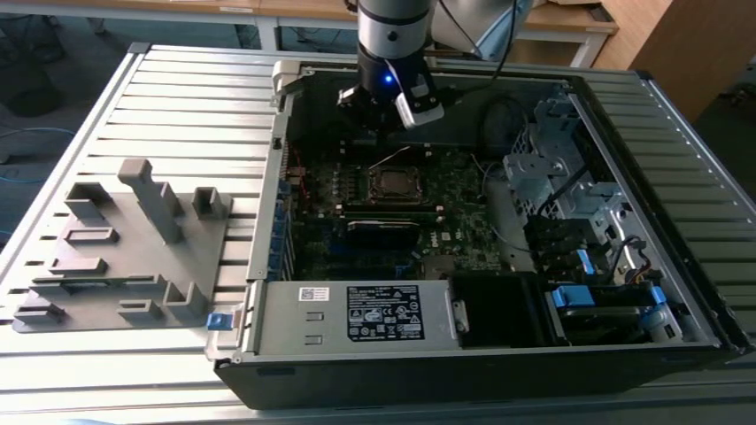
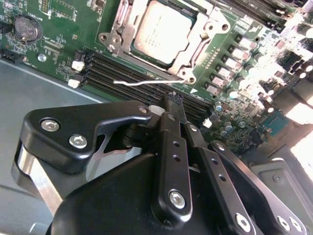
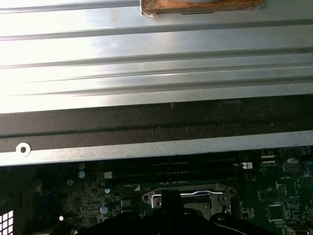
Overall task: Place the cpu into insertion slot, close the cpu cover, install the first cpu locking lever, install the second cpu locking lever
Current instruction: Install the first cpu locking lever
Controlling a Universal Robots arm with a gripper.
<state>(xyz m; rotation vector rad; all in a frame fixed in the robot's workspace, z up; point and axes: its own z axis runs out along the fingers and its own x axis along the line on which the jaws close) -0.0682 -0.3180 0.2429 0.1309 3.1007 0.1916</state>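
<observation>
On the exterior view's left, a grey plastic jig (image 1: pixel 124 248) sits on the slatted metal table (image 1: pixel 189 97), close to that edge and only a narrow gap from the computer case. Next over is the open computer case (image 1: pixel 473 354), lying flat with the motherboard (image 1: pixel 455 221) facing up.

The cpu (image 2: pixel 164 32) is already in the insertion slot (image 1: pixel 394 183), toward the board's far edge. The cpu cover (image 2: pixel 200 46) looks folded down around it, with the dull grey top showing through the cut-out. In the second wrist view, one thin wire lever (image 2: pixel 142 82) sticks out sideways over the black memory slots (image 2: pixel 127 71), not tucked in.

The gripper (image 1: pixel 372 133) hovers over those memory slots, between the socket and the case's far wall. Its fingers are pinched together with nothing in them. A metal drive cage (image 1: pixel 550 168) takes up the case's right edge.
</observation>
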